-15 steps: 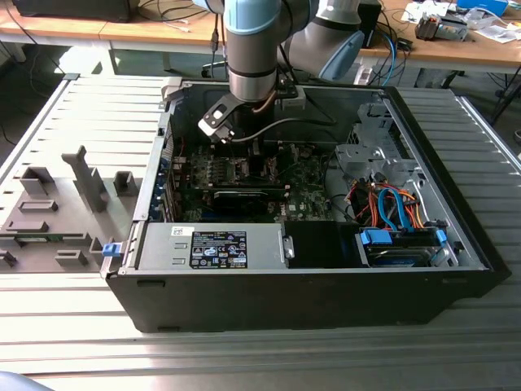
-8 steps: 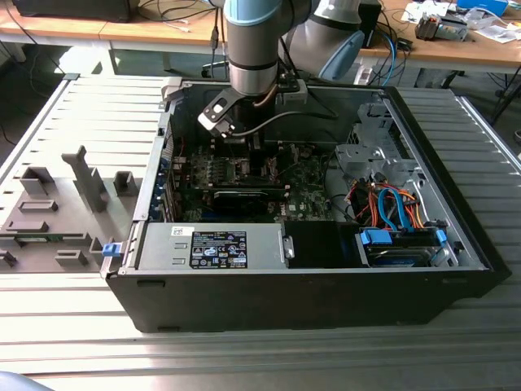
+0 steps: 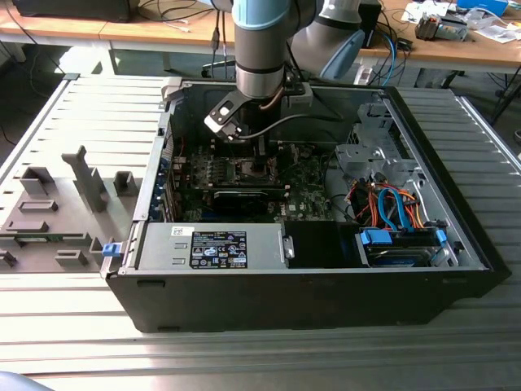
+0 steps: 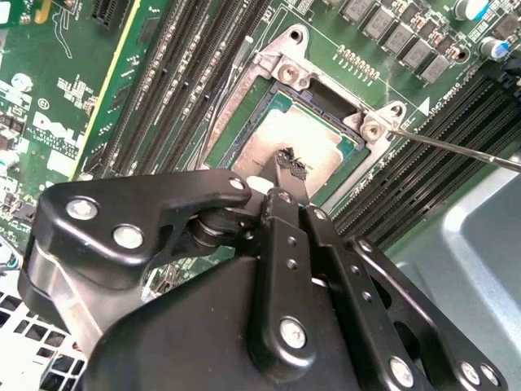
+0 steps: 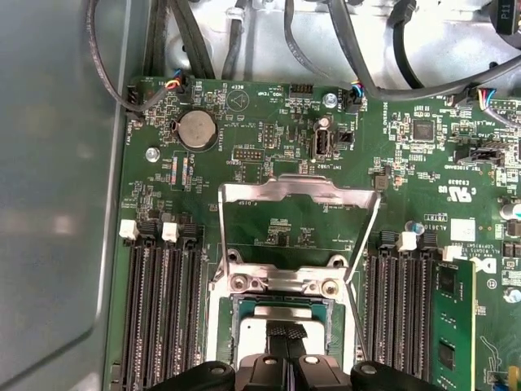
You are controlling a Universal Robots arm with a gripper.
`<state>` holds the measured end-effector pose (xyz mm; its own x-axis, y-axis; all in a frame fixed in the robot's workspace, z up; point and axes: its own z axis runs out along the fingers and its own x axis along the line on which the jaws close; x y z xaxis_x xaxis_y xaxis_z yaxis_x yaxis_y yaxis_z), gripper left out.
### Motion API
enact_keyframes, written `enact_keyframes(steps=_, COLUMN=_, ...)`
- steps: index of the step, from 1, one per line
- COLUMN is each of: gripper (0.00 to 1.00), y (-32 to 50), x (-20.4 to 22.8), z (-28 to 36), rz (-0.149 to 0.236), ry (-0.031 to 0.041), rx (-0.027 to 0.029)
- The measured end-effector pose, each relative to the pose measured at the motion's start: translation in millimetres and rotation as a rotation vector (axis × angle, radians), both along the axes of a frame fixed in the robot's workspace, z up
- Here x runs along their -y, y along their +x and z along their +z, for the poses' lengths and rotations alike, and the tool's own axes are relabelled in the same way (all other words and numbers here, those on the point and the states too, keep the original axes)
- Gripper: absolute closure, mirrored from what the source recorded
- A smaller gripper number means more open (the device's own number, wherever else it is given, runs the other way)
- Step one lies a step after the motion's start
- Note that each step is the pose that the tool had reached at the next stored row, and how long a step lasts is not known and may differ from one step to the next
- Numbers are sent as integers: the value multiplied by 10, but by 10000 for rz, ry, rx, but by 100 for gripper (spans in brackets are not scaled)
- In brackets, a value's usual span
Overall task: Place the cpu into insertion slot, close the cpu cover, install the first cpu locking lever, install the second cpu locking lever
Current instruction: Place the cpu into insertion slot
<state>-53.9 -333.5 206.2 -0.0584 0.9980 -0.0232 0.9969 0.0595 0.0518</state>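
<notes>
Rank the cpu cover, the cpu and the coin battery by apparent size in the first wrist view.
1. cpu cover, the open frame: largest.
2. cpu, though the gripper hides part of it.
3. coin battery: smallest.

cpu (image 4: 313,130): side nearest the claw (image 4: 286,163) covered by it, second wrist view.
slot (image 5: 237,326): cut by the picture edge, first wrist view.
arm (image 3: 260,49): cropped at 12 o'clock, exterior view.

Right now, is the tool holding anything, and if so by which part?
Nothing looks gripped. The tool is shut, its tips over the middle of the cpu, which lies in the insertion slot. Whether they touch it cannot be told.
</notes>
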Motion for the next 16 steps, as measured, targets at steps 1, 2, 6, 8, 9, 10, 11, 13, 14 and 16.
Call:
enact_keyframes(steps=1, gripper=89, y=3, x=0, z=-5, rz=0, ry=-1, rx=-13)
enact_keyframes(steps=2, gripper=89, y=8, x=1, z=-17, rz=0, ry=-7, rx=-38)
enact_keyframes(steps=6, gripper=89, y=12, x=0, z=-11, rz=0, ry=10, rx=-34)
enact_keyframes(steps=8, gripper=89, y=11, x=1, z=30, rz=0, ry=3, rx=-39)
enact_keyframes(steps=9, gripper=89, y=11, x=1, z=66, rz=0, ry=3, rx=-39)
enact_keyframes(steps=10, gripper=89, y=11, x=2, z=82, rz=0, ry=0, rx=-41)
enact_keyframes(steps=11, gripper=89, y=11, x=2, z=96, rz=0, ry=1, rx=-40)
enact_keyframes(steps=13, gripper=89, y=11, x=2, z=148, rz=0, ry=0, rx=-40)
enact_keyframes(steps=14, gripper=89, y=11, x=2, z=166, rz=-1, ry=0, rx=-41)
enact_keyframes(steps=16, gripper=89, y=11, x=2, z=189, rz=0, ry=1, rx=-41)
